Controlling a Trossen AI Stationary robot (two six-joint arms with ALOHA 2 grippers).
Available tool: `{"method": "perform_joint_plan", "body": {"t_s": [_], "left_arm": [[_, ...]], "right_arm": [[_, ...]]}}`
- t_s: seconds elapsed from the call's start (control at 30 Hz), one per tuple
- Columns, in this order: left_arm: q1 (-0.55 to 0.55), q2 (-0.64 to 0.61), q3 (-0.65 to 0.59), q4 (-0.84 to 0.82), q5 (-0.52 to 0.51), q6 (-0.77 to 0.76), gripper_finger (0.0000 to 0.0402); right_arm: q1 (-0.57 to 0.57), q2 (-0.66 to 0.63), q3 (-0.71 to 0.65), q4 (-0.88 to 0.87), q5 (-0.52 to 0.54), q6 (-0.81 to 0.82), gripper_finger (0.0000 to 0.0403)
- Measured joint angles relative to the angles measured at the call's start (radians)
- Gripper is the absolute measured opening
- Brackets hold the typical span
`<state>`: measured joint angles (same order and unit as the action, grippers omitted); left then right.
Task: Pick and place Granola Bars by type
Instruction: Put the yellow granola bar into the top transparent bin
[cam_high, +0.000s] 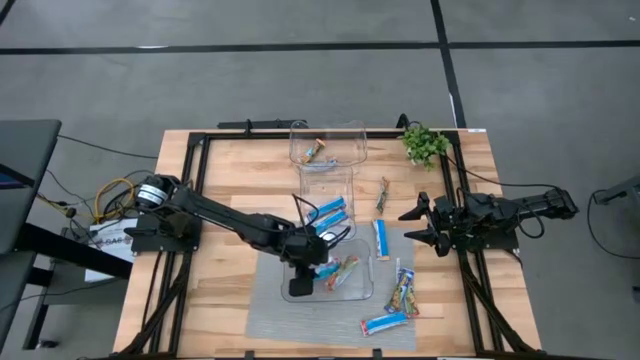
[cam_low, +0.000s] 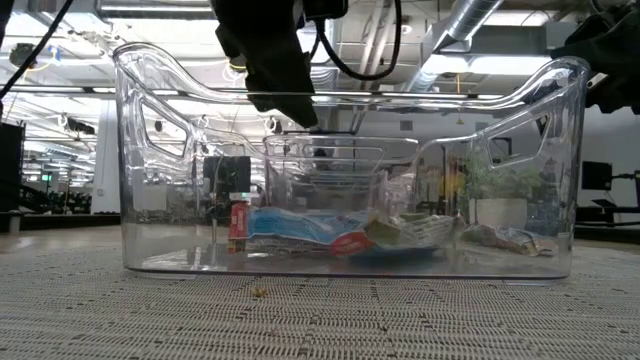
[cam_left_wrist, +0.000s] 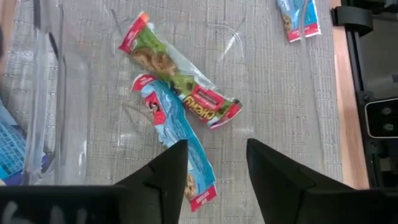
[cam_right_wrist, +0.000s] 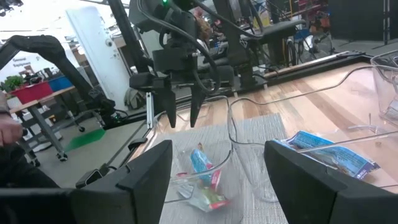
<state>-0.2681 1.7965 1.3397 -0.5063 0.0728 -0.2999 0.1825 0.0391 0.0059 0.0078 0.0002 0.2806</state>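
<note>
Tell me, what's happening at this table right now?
The left gripper hangs open over the near clear bin, which holds two bars: a green-and-red one and a blue one. Nothing sits between its fingers. More bars lie loose on the grey mat. The right gripper waits open at the table's right edge.

Wooden table (cam_high: 240, 185) mid-frame, carrying grey mat (cam_high: 270, 320), three clear bins (cam_high: 325, 142), loose Granola Bars (cam_high: 381, 238) at lower right, plant (cam_high: 424, 144) upper right.

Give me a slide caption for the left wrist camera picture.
Left gripper open above a clear bin holding a green bar and a blue bar.
</note>
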Motion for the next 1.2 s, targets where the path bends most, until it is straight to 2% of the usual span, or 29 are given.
{"method": "perform_joint_plan", "body": {"t_s": [0.13, 0.27, 0.43, 0.63, 0.73, 0.83, 0.93, 1.03, 1.2], "left_arm": [[-0.001, -0.040, -0.011, -0.007, -0.003, -0.009, 0.0160], [0.000, -0.130, -0.120, 0.031, -0.008, -0.034, 0.0158], [0.001, -0.289, -0.394, 0.205, -0.017, -0.113, 0.0158], [0.000, -0.552, -0.760, 0.500, -0.005, -0.192, 0.0158], [0.000, -0.690, -0.872, 0.514, -0.006, -0.193, 0.0158], [0.000, -0.783, -0.827, 0.384, -0.008, -0.168, 0.0158], [0.000, -0.803, -0.763, 0.225, -0.043, -0.062, 0.0158], [0.000, -0.829, -0.745, 0.239, -0.095, 0.020, 0.0158], [0.000, -0.868, -0.745, 0.232, -0.151, 0.040, 0.0158]], "right_arm": [[0.000, 0.000, 0.000, 0.000, 0.000, 0.000, 0.0249], [0.000, 0.000, 0.000, 0.000, 0.000, 0.000, 0.0249], [0.000, 0.000, 0.000, 0.000, 0.000, 0.000, 0.0249], [0.000, 0.000, 0.000, 0.000, 0.000, 0.000, 0.0249], [0.000, 0.000, 0.000, 0.000, 0.000, 0.000, 0.0249], [0.000, 0.000, 0.000, 0.000, 0.000, 0.000, 0.0249], [0.000, 0.000, 0.000, 0.000, 0.000, 0.000, 0.0249], [0.000, 0.000, 0.000, 0.000, 0.000, 0.000, 0.0249], [0.000, 0.000, 0.000, 0.000, 0.000, 0.000, 0.0249]]}}
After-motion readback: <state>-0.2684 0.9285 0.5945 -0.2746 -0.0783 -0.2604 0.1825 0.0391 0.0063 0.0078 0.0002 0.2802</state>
